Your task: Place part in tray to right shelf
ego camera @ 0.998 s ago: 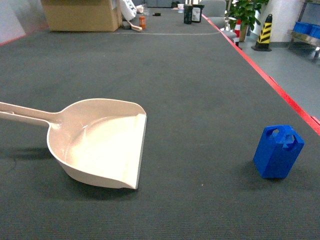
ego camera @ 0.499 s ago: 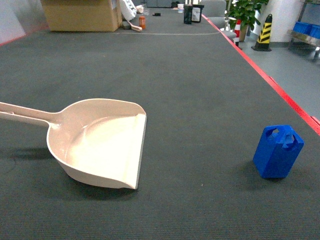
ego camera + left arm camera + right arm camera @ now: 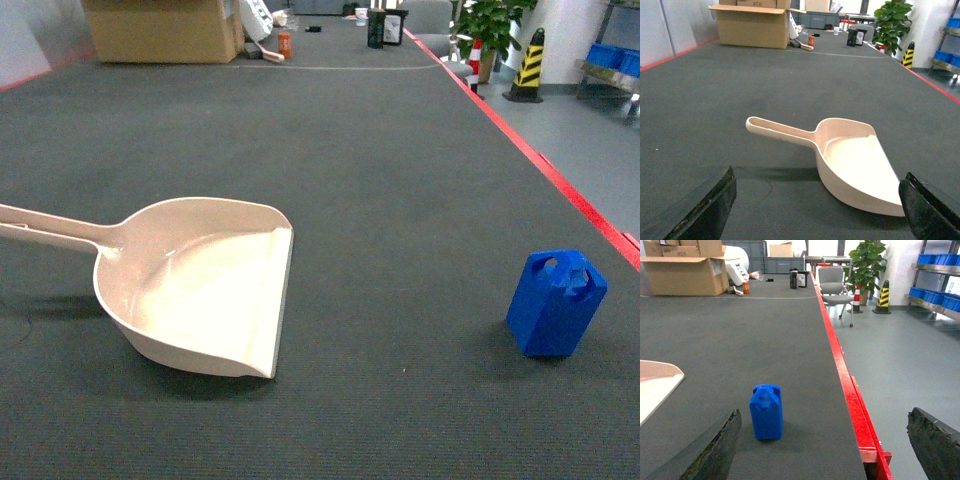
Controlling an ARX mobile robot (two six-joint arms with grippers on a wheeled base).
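Start, nothing gripped: both hands wide apart, part (image 3: pixel 556 303) upright near tabletop's right edge, tray (image 3: pixel 205 290) well left; left hand next closes on tray.

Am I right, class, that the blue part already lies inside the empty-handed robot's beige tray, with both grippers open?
Not quite. The part stands on the dark mat to the right of the tray, well apart from it, as the head view shows. The tray holds nothing; both grippers are open.

Bright even overhead light, soft short shadows, sharp focus, little glare
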